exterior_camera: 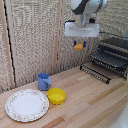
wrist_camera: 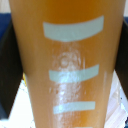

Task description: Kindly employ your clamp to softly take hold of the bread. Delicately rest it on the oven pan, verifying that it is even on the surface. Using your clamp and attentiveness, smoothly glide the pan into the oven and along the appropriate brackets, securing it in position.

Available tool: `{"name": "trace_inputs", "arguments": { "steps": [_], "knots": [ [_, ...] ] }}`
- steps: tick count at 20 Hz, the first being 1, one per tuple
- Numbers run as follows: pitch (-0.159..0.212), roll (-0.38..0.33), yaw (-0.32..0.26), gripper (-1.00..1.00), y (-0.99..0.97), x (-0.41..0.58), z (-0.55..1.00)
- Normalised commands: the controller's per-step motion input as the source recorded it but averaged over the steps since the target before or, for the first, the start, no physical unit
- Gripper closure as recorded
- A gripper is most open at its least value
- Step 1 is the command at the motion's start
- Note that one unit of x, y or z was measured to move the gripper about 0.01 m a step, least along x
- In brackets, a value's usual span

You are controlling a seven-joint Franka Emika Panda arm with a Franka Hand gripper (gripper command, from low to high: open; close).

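Observation:
My clamp (exterior_camera: 79, 44), a white boxy block under the white arm, is shut on the bread (exterior_camera: 79, 46), a small orange-brown piece held between its short dark fingers. It hangs well above the wooden table, toward the exterior view's left of the oven (exterior_camera: 116, 46). The oven is a dark box with a greyish top at the exterior view's right edge. The oven pan (exterior_camera: 110, 59), a dark rack of thin bars, sticks out of the oven's open front. In the wrist view the bread (wrist_camera: 67, 65) fills nearly the whole picture, orange with pale stripes, and the dark fingers show at the left and right edges.
The dark barred door flap (exterior_camera: 95, 72) lies open and low in front of the oven. A blue cup (exterior_camera: 44, 81), a yellow bowl (exterior_camera: 56, 95) and a patterned plate (exterior_camera: 27, 105) stand on the table (exterior_camera: 90, 100) at the exterior view's left. A woven wall stands behind.

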Motion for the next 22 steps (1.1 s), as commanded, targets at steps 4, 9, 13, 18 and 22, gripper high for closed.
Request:
{"name": "trace_inputs", "arguments": {
  "steps": [4,9,13,18,22],
  "knots": [
    [0.0,0.012,-0.107,1.0,-0.9,0.0,0.33],
    [-0.026,0.021,-0.09,1.0,-0.93,0.002,0.14],
    [-0.022,0.023,-0.063,1.0,-0.99,0.001,0.15],
    [-0.031,0.041,-0.04,1.0,-1.0,0.021,0.12],
    [-0.051,0.048,-0.042,1.0,-0.98,0.073,0.07]
  ]
}}
